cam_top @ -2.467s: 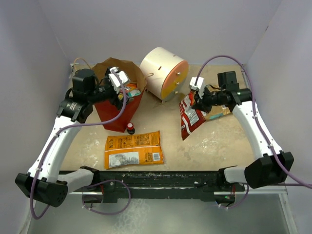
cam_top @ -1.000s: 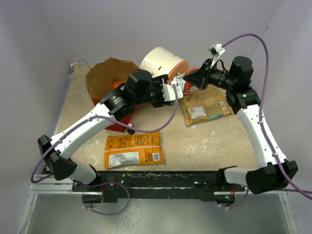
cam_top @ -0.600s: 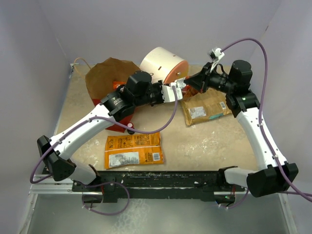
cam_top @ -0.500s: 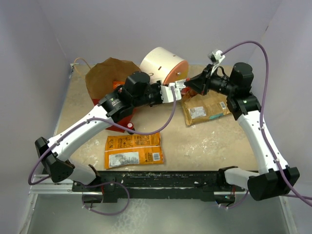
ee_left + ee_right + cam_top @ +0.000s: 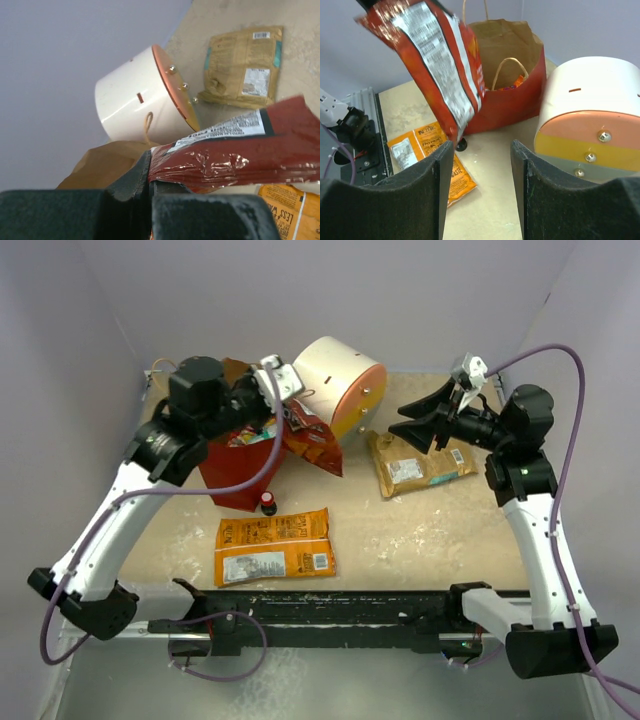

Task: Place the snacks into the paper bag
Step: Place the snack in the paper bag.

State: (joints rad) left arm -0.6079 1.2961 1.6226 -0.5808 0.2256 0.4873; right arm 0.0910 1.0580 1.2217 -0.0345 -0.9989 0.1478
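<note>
Dark red crinkly snack packet (image 5: 310,443) held just beside the mouth of the tall red paper bag (image 5: 235,485).
The left gripper (image 5: 284,408) clamps its top edge, long axis slanting away from the bag; the right gripper (image 5: 481,165), farther off, is spread and empty.

We see left gripper (image 5: 147,181) clamped on dark red packet (image 5: 235,160), centre-right | cream drum (image 5: 135,100) centre-left | tan-brown packet (image 5: 245,65) upper right | orange packet (image 5: 292,210) lower-right corner

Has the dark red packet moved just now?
Yes: the packet went from right of the cream drum to its left, held by the left gripper by the bag.
</note>
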